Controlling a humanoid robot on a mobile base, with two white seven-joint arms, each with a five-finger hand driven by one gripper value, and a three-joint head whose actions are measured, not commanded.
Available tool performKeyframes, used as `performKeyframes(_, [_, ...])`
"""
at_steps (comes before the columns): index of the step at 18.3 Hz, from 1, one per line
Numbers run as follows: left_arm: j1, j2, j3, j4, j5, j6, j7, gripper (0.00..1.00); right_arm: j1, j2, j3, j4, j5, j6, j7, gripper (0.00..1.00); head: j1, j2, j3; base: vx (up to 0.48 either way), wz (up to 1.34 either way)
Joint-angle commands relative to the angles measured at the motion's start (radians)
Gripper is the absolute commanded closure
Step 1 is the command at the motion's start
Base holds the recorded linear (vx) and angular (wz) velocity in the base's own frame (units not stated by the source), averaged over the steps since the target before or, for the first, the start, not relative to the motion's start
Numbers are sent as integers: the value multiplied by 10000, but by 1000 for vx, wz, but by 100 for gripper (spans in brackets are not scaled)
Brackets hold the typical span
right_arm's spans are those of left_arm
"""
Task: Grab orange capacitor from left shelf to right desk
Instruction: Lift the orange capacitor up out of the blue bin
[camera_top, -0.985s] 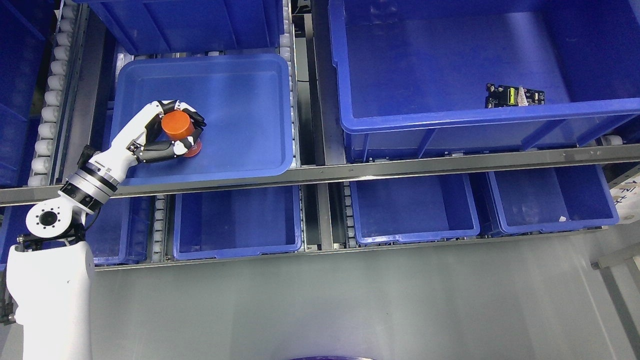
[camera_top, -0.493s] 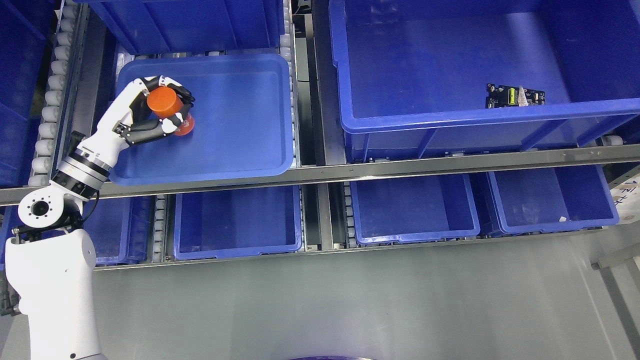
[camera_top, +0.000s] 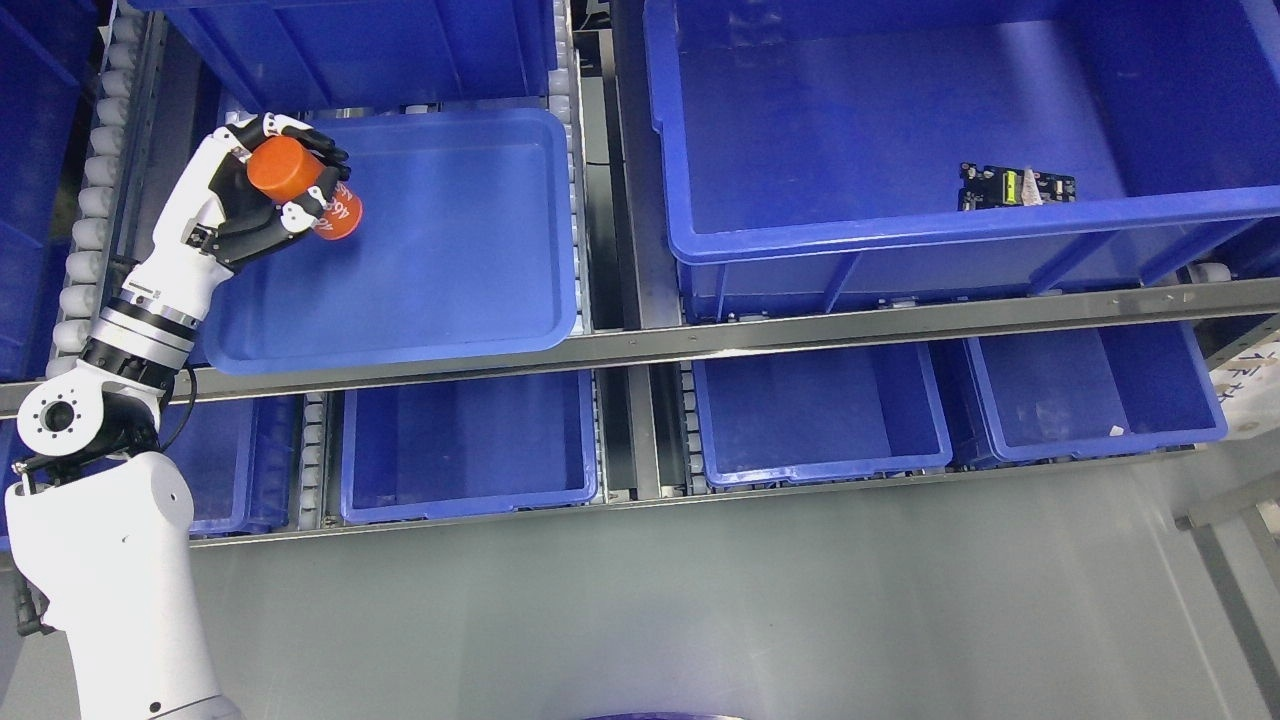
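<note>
Capacitor (camera_top: 300, 187) above tray's (camera_top: 470, 300) left corner

Orange capacitor (camera_top: 300, 188), short cylinder, tilted, white print on one end, gripped above top-left corner of shallow blue tray (camera_top: 450, 250)

I'm facing a steel roller rack (camera_top: 640, 345) holding blue bins (camera_top: 820, 415); grey floor (camera_top: 700, 610) lying below, catching soft glare.

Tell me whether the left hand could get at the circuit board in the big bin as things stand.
Probably not. The left hand is shut on the orange capacitor at the far left, and the circuit board lies far to the right in the large bin, behind its tall front wall.
</note>
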Motion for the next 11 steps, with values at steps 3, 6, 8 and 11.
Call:
performKeyframes(3, [92, -328, 735, -296, 237, 79, 6, 97, 199, -175, -123, -174, 46, -9, -7, 0, 0, 0, 0, -28, -172])
performKeyframes(6, [107, -312, 797, -479, 237, 354, -10, 97, 199, -175, -123, -174, 46, -9, -7, 0, 0, 0, 0, -56, -358])
performKeyframes(8, [107, -312, 782, -587, 252, 539, 5, 97, 199, -175, -123, -174, 46, -9, -7, 0, 0, 0, 0, -72, -365])
performKeyframes(11, [92, -312, 782, -618, 252, 815, 6, 97, 199, -175, -123, -174, 46, -9, -7, 0, 0, 0, 0, -79, -338])
